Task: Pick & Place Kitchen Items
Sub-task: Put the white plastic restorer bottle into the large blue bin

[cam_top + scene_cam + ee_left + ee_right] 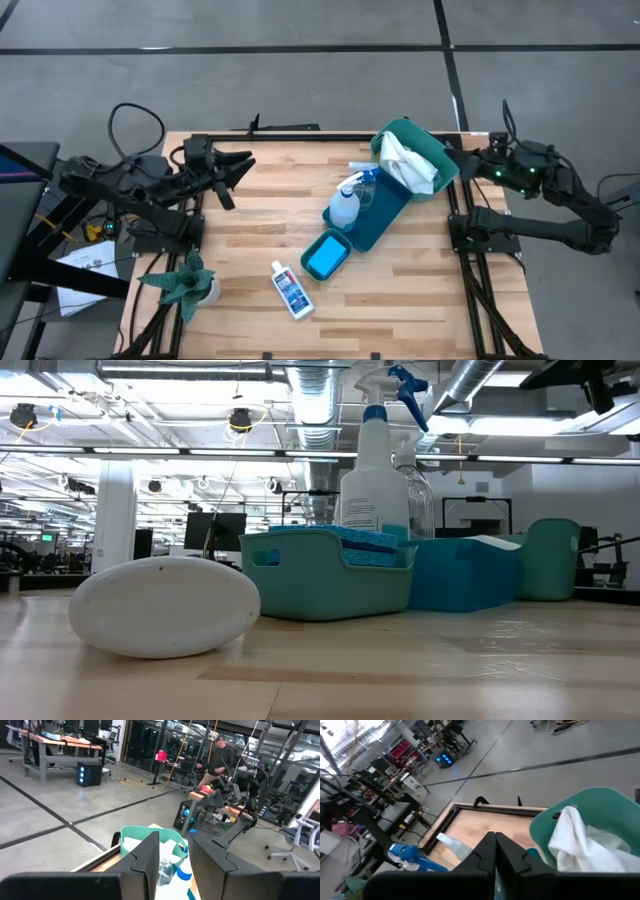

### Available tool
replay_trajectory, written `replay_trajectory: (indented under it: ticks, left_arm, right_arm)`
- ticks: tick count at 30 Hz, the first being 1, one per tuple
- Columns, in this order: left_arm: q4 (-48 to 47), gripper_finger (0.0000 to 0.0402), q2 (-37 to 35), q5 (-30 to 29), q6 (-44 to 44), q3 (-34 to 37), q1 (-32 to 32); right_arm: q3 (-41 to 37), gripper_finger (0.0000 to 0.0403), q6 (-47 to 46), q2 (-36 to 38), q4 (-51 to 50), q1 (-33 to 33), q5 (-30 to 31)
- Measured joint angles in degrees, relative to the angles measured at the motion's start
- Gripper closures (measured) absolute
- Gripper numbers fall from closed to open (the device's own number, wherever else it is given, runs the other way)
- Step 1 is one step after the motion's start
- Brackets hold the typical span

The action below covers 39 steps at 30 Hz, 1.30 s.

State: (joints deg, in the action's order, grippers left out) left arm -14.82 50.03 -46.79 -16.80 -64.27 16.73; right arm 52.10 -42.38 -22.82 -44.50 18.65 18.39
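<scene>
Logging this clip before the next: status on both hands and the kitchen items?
Left hand empty, slightly open, parked at table's left edge. Right hand shut, empty, beside round teal tub holding white cloth. Small blue-labelled white bottle lying loose on table. Nothing blocking.

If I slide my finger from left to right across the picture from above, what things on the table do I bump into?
Green spiky plant → small blue-labelled white bottle → small teal tub with a blue sponge → spray bottle → round teal bucket with the white cloth.

one spray bottle (346, 205), one clear bottle (366, 190), one small white bottle (291, 290), one blue sponge (324, 256), one white cloth (409, 161), three teal containers (341, 266), one plant (184, 281).
</scene>
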Motion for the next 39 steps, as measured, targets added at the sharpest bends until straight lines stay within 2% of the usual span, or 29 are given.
replay_trajectory:
  ticks: [3, 9, 15, 20, 26, 32, 39]
  left_arm:
    - [0.71, 0.0302, 0.67, 1.82, -0.06, 0.00, -0.58]
    - [0.52, 0.0302, 1.52, 4.89, -0.09, 0.00, -1.44]
    - [0.42, 0.0302, 1.94, 5.30, 0.00, 0.00, -1.44]
    - [0.33, 0.0302, 1.89, 5.31, 0.00, -0.01, -1.44]
    - [0.25, 0.0302, 1.89, 6.72, 0.00, 0.00, -1.44]
    - [0.26, 0.0302, 1.89, 6.70, 0.00, 0.00, -1.42]
    - [0.33, 0.0302, 2.19, 6.65, -0.13, -0.02, -1.42]
  right_arm:
    - [0.00, 0.0403, 3.24, 0.13, 2.13, -1.09, -2.71]
    - [-0.02, 0.0403, 12.12, 0.05, 10.93, -4.68, -16.29]
    - [-0.02, 0.0403, 14.37, 0.05, 10.10, -8.76, -27.37]
    - [-0.02, 0.0403, 12.02, -0.01, 9.50, -12.55, -37.04]
    - [-0.02, 0.0403, 5.53, -0.01, 4.11, -16.83, -37.84]
    - [-0.02, 0.0403, -1.11, -0.03, -3.33, -19.59, -35.94]
    - [0.00, 0.0403, -2.55, -2.65, -3.51, -21.90, -35.74]
